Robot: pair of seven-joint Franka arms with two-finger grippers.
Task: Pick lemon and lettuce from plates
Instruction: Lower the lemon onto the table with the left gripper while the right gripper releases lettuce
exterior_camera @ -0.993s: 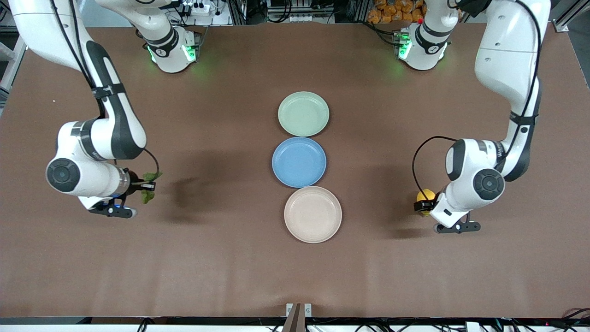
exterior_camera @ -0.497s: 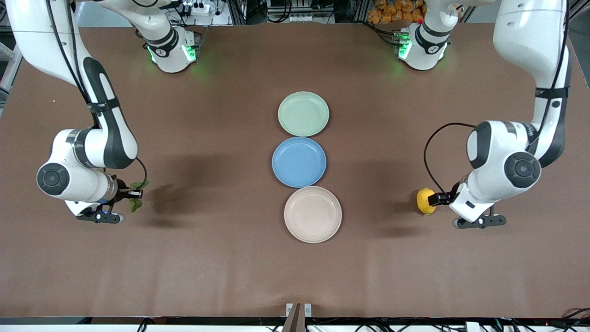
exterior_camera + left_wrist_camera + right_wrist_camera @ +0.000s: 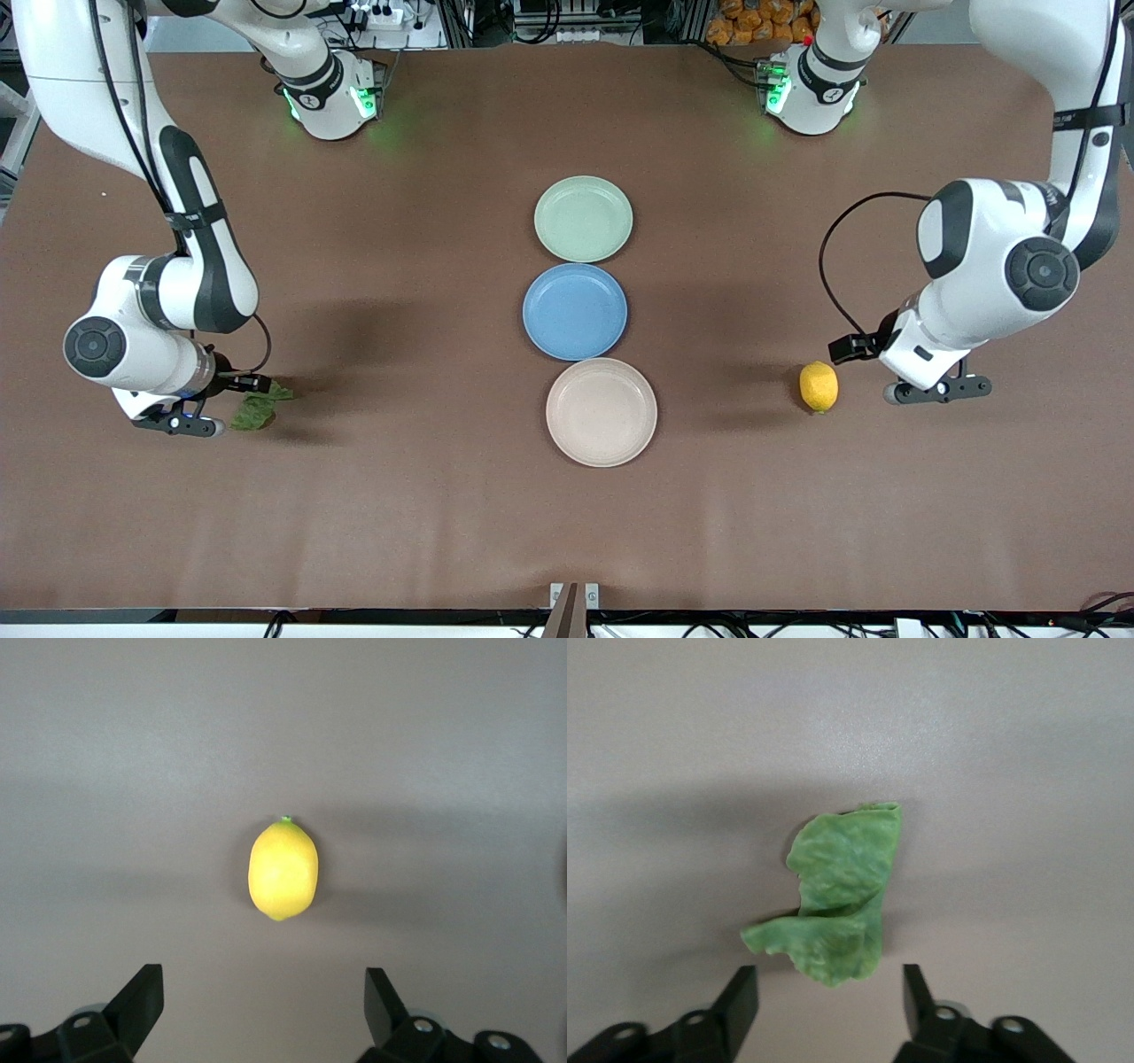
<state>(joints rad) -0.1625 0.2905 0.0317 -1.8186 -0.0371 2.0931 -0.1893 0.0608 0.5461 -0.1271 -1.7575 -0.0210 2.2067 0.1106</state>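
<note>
Brown matte tabletop [image 3: 425,496]: green plate [image 3: 583,219], blue plate [image 3: 574,311], beige plate [image 3: 601,412] in a row at centre; cluttered racks w/ cables along robots' edge. Lemon [image 3: 819,386] on cloth toward left arm's end, below left gripper [image 3: 849,347], fingers apart. Lettuce [image 3: 258,409] on cloth toward right arm's end, under right gripper [image 3: 252,384], fingers apart.

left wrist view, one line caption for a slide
Small oval yellow lemon lying on the brown table, open left gripper above it.

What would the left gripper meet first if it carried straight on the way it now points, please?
Probably the lemon: the left gripper is open and points at it, with only bare table around, though the gap is hard to judge.
</note>
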